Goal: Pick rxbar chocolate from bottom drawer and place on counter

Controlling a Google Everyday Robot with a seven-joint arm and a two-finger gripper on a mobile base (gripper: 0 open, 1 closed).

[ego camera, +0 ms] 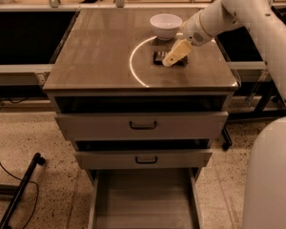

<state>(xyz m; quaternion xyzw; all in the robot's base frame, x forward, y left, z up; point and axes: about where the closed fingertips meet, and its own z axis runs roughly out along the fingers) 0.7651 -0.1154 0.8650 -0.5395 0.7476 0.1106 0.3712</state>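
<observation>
Counter (95, 56) lies open at left; rxbar chocolate (158, 58) centre-right, long axis left-right, under gripper (173, 56); grasp: cannot tell.

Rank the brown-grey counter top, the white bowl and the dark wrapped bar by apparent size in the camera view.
1. Glossy brown-grey counter top
2. Round white bowl
3. Dark flat wrapped bar, partly covered by the beige gripper above it

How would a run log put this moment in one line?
gripper: at bar | bar: on counter, near bowl | bottom drawer: open
</observation>
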